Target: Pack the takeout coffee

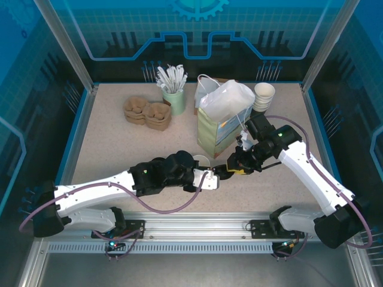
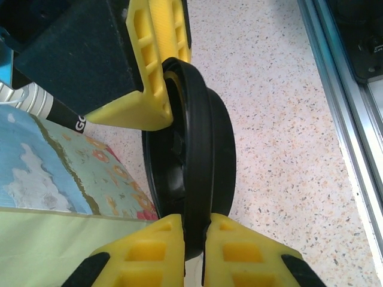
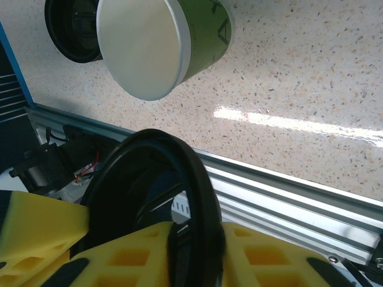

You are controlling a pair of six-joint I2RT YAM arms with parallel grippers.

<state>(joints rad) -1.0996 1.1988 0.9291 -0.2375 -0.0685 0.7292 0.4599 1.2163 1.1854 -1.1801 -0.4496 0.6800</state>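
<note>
Takeout coffee cup (image 3: 164,42) stands upright on the table (image 3: 299,66), with its open mouth facing the right wrist camera at twelve o'clock of the black lid (image 3: 179,197) — so it is uncapped. Only the left jaws are clamped on that lid's rim, the right gripper (image 3: 194,234) opening opposite the left gripper (image 2: 192,230). I judge this a handover to get a better grip for capping. The left wrist view adds the paper bag (image 2: 54,203) at eight o'clock, just beside the lid.
</note>
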